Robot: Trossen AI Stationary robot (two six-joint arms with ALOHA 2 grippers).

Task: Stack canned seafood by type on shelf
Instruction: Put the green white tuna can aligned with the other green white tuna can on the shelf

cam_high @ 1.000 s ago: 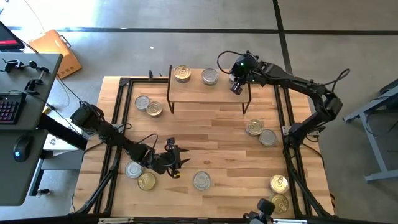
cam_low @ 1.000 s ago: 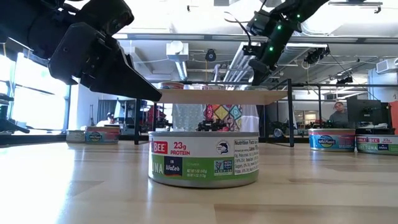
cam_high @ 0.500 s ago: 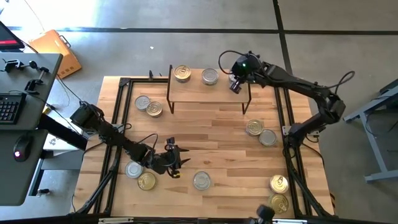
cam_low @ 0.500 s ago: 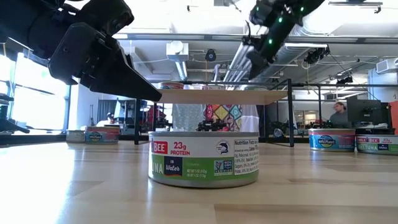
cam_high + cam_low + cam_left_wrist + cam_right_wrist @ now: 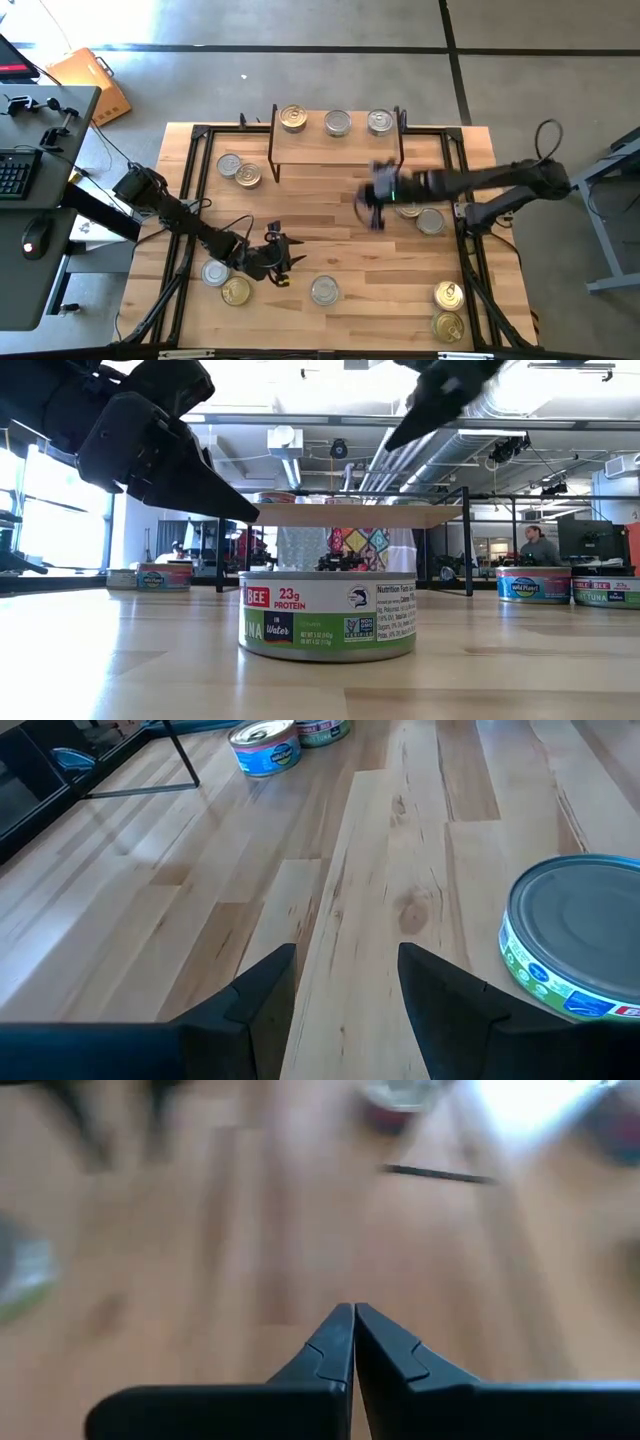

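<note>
Canned seafood three on shelf, rest scattered. Right gripper clenched, empty; left gripper parted, empty. Risk: clipping tin near right side, knocking it away.

Three tins upright in row on shelf; others scattered.

Open-plan lab or industrial office. Bare concrete floor with dark seams runs around the slatted wooden table. Left of the table stands a desk with keyboard and mouse. Beyond the table: exposed ceiling ducts, monitors, a seated person.
</note>
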